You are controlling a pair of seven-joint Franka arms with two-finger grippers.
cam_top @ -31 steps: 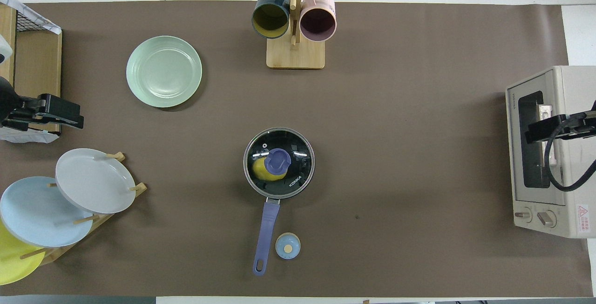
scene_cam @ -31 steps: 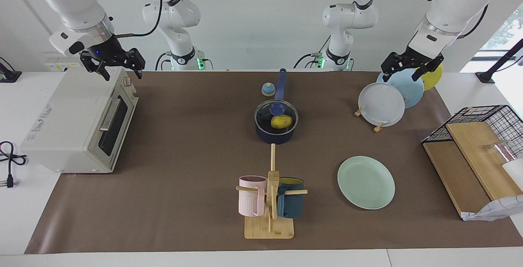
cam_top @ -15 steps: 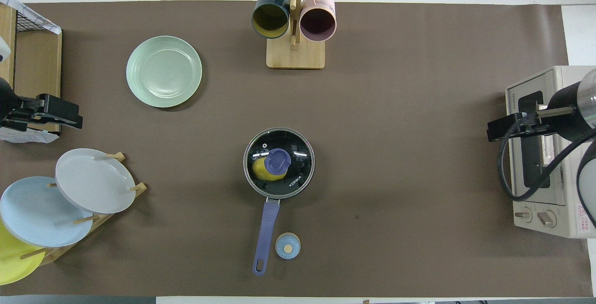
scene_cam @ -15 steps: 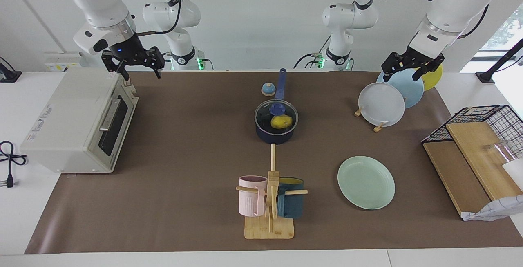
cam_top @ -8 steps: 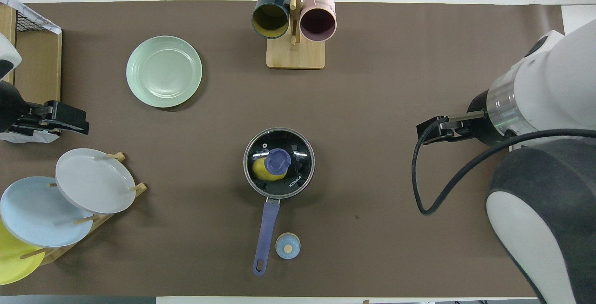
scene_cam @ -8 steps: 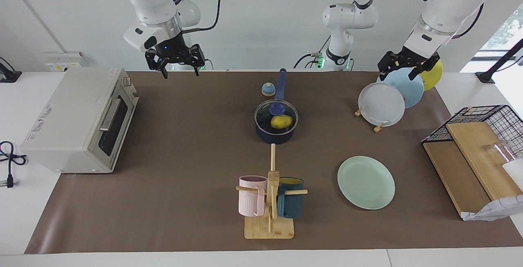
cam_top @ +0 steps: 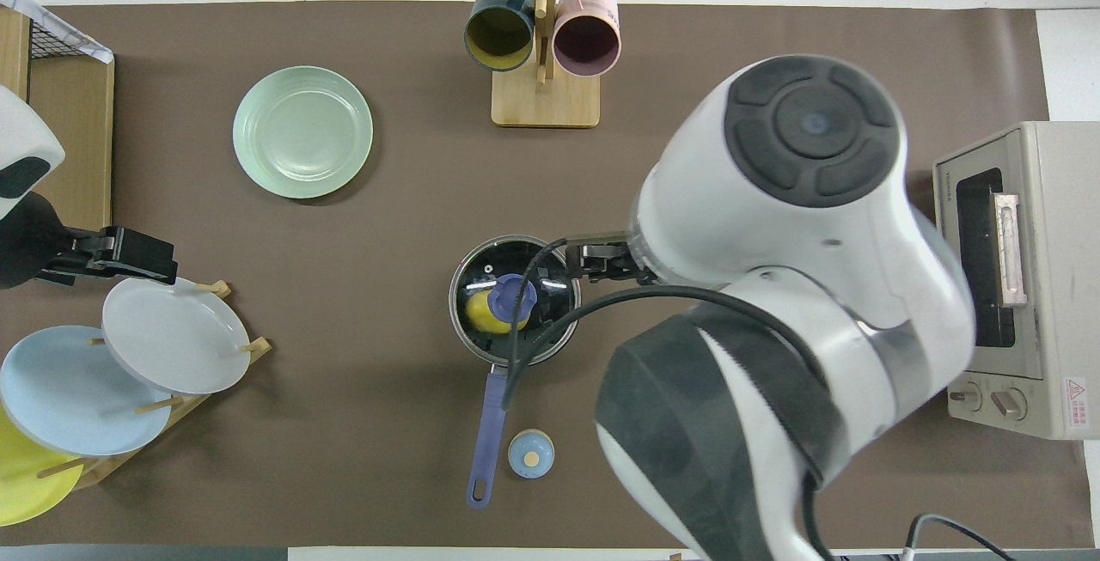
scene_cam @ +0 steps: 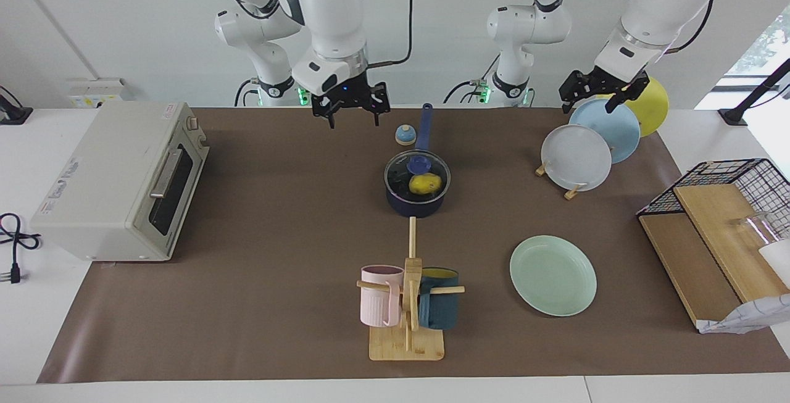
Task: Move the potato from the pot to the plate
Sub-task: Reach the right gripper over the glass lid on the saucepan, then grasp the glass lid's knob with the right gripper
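Observation:
The dark navy pot (scene_cam: 415, 207) stands mid-table under a glass lid with a blue knob (scene_cam: 419, 161), its long blue handle (scene_cam: 424, 124) pointing toward the robots. The yellow potato (scene_cam: 426, 184) lies inside, seen through the lid, and shows in the overhead view (cam_top: 478, 312) too. The mint-green plate (scene_cam: 553, 275) lies empty, farther from the robots, toward the left arm's end. My right gripper (scene_cam: 353, 120) is open and empty, raised beside the pot. My left gripper (scene_cam: 586, 107) is open and empty, raised over the plate rack.
A toaster oven (scene_cam: 117, 181) stands at the right arm's end. A mug tree (scene_cam: 407, 304) holds a pink and a teal mug. A rack (scene_cam: 545, 168) holds grey-white, light blue and yellow plates. A small blue dome (scene_cam: 405, 135) sits by the handle. A wire basket (scene_cam: 728, 181) stands at the left arm's end.
My right arm has swung from over the toaster oven to the middle of the table, next to the pot. My left gripper has shifted slightly over the plate rack. Pot, potato and plate are unmoved.

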